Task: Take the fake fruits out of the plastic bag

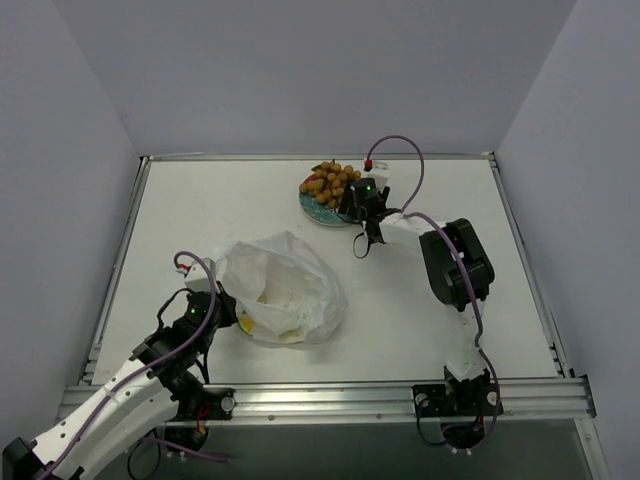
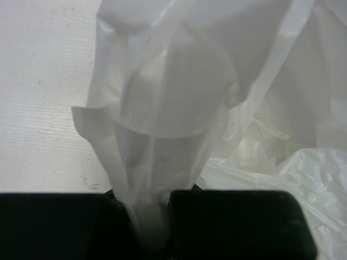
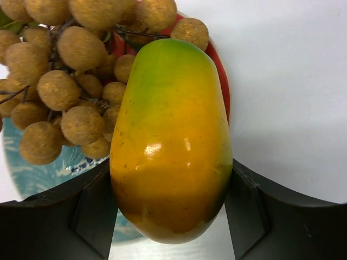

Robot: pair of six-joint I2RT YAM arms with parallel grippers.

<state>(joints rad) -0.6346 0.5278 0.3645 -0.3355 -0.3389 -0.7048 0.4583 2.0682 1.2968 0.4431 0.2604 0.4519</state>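
The crinkled white plastic bag (image 1: 285,290) lies left of centre on the table. My left gripper (image 1: 222,308) is shut on a gathered fold of the bag (image 2: 157,124) at its left edge. A bit of yellow shows through the bag (image 1: 247,323). My right gripper (image 1: 360,208) is at the right edge of the red and teal plate (image 1: 312,208) and is shut on the yellow-orange mango-like fruit (image 3: 171,141), which hangs over the plate's rim. The bunch of tan-brown balls (image 1: 330,183) lies on the plate, and in the right wrist view the bunch (image 3: 70,81) is left of the mango. The small orange fruit is not in view.
Grey walls enclose the white table on three sides. A metal rail (image 1: 320,397) runs along the near edge by the arm bases. The right arm's elbow (image 1: 455,265) stands over the right part of the table.
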